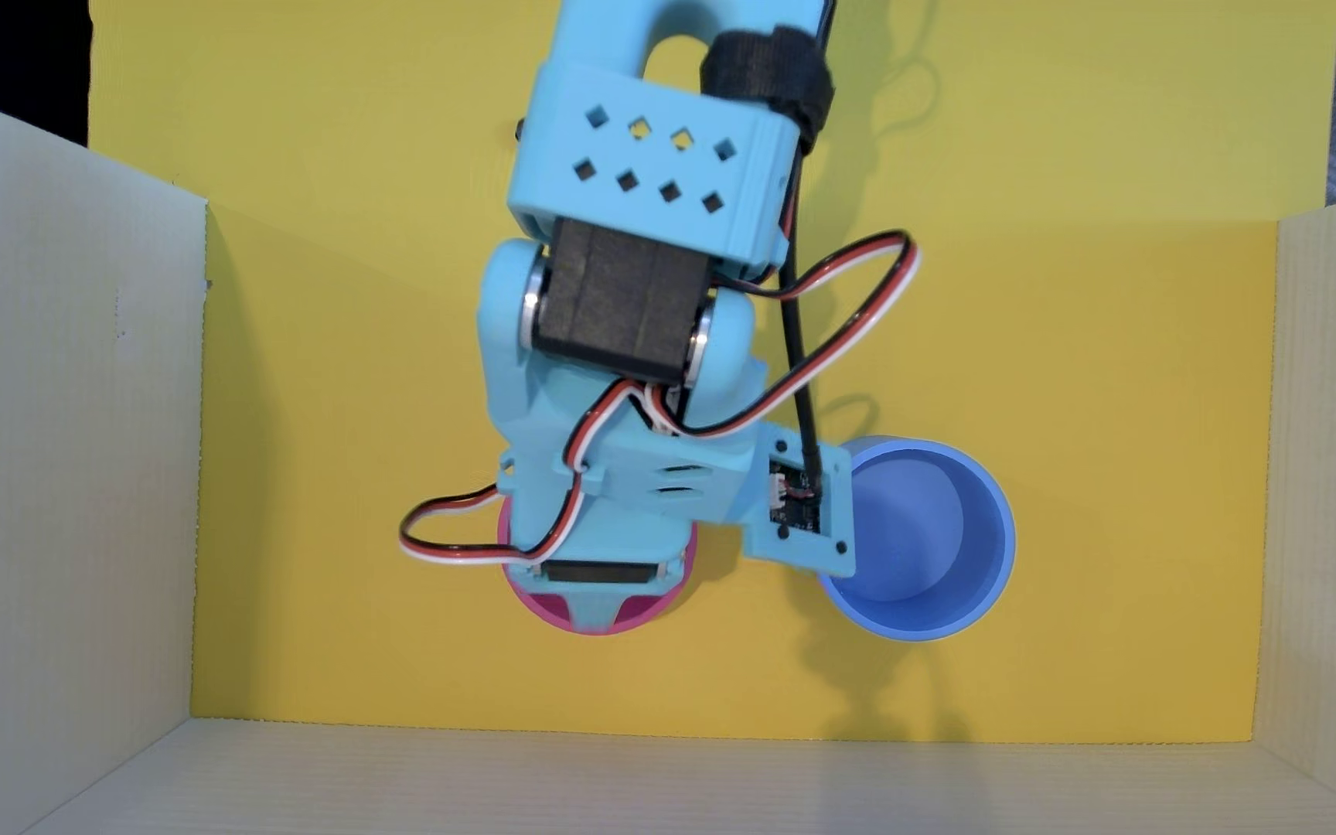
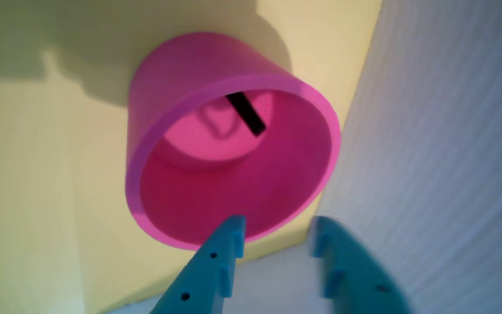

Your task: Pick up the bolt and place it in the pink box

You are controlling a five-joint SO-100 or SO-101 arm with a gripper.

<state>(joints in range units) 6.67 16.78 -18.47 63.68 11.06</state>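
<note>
The pink box (image 2: 233, 174) is a round magenta cup on the yellow floor. In the wrist view the black bolt (image 2: 246, 114) lies inside it, on the flat bottom near the far wall. My gripper (image 2: 277, 226) is open and empty, its two teal fingertips apart just above the cup's near rim. In the overhead view the arm covers most of the pink box (image 1: 544, 614); only its lower rim shows, with a teal finger (image 1: 591, 614) over it. The bolt is hidden there.
A blue round cup (image 1: 930, 538) stands right of the pink one in the overhead view, next to the wrist camera mount. White corrugated walls (image 1: 54, 450) enclose the yellow floor (image 1: 1050, 337) on the left, right and bottom sides. One wall (image 2: 442, 152) is close beside the gripper.
</note>
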